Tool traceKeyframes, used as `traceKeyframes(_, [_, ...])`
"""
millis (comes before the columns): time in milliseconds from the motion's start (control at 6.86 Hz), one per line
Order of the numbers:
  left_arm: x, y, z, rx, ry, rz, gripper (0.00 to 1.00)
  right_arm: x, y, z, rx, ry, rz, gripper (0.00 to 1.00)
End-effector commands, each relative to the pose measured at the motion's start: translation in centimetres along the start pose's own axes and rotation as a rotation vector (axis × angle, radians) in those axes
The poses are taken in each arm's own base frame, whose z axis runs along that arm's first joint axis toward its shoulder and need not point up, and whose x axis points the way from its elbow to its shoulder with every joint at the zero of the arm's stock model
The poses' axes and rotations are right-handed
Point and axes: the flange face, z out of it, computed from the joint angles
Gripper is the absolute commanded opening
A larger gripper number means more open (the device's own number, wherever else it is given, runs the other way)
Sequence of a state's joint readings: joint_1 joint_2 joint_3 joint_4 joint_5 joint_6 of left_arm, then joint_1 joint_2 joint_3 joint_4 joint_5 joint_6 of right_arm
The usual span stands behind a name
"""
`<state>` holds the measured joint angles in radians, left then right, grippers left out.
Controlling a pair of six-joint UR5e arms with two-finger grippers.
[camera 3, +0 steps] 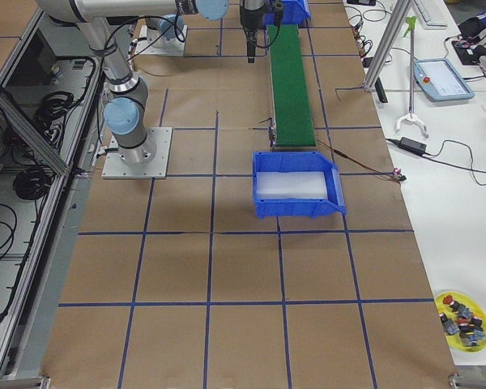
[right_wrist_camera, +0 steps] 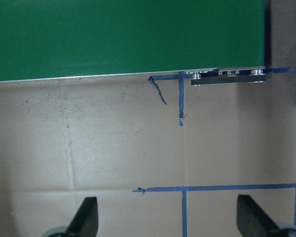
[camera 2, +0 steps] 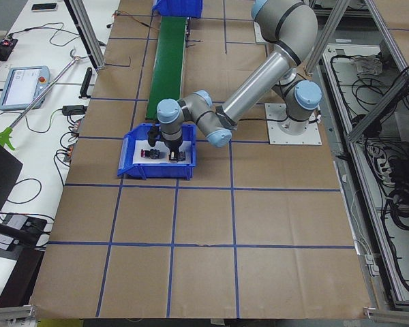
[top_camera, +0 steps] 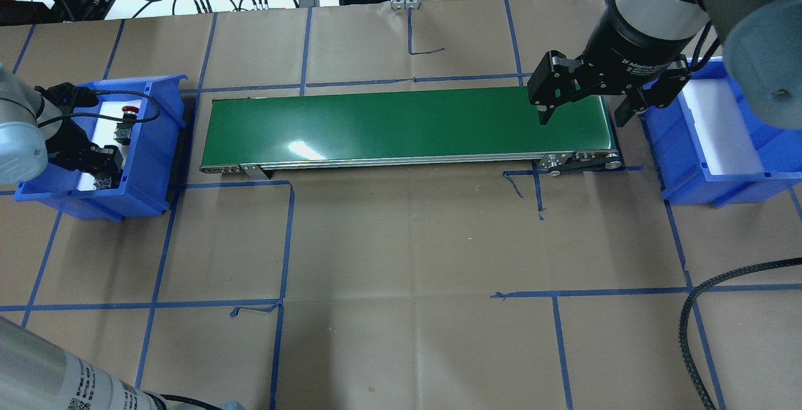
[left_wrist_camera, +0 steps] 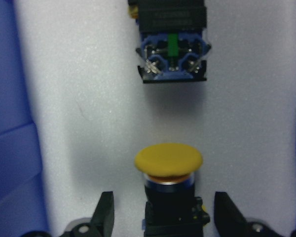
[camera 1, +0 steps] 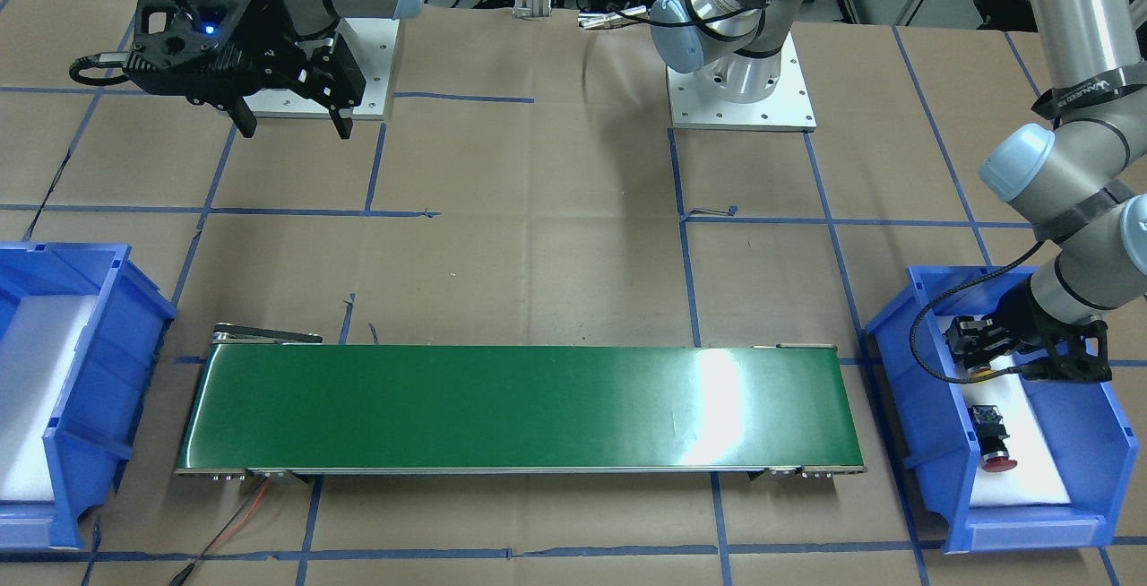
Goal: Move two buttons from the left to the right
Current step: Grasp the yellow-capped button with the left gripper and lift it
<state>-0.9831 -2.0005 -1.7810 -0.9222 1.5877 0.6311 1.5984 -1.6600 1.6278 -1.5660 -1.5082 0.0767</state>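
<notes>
The yellow button [left_wrist_camera: 168, 159] lies on white foam in the left blue bin [camera 1: 907, 407]. My left gripper [left_wrist_camera: 165, 217] is low in this bin, open, with a finger on each side of the yellow button's black collar and a gap on both sides. The red button [camera 1: 992, 443] lies on its side further along the foam; it also shows in the overhead view [top_camera: 125, 123] and, block end first, in the left wrist view [left_wrist_camera: 172, 44]. My right gripper [top_camera: 586, 115] is open and empty, held high above the table beside the right end of the green conveyor belt [top_camera: 401, 125].
The right blue bin [top_camera: 689, 165] with a white foam floor stands past the belt's right end and holds no parts. The belt [camera 1: 511, 407] lies between the two bins with nothing on it. A black cable [top_camera: 720, 284] runs over the near right of the table.
</notes>
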Motion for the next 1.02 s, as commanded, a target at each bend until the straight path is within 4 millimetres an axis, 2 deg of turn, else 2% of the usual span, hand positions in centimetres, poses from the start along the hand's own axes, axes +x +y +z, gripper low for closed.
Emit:
traceKeyframes(0, [0.0, 0.0, -1.9, 0.005, 0.0, -0.002, 0.06, 0.0, 0.0, 0.1, -0.001, 0.001, 0.0, 1.0])
traceKeyframes(146, [0.1, 0.2, -4.8, 0.001, 0.003, -0.002, 0.06, 0.0, 0.0, 0.1, -0.003, 0.0, 0.0, 1.0])
traceKeyframes(438, [0.4, 0.8, -14.2, -0.032, 0.023, 0.002, 0.06, 0.0, -0.1, 0.0, 0.0, 0.001, -0.002, 1.0])
traceKeyframes(583, [0.3, 0.5, -18.1, -0.042, 0.027, 0.005, 0.06, 0.0, -0.1, 0.0, 0.002, 0.0, -0.002, 1.0])
traceKeyframes(729, [0.0, -0.4, -19.7, -0.047, 0.028, 0.011, 0.06, 0.0, -0.1, -0.1, 0.002, 0.001, -0.002, 1.0])
traceKeyframes(875, [1.5, -1.8, -20.5, -0.037, 0.02, 0.045, 0.06, 0.0, -0.1, 0.1, -0.001, 0.001, -0.001, 1.0])
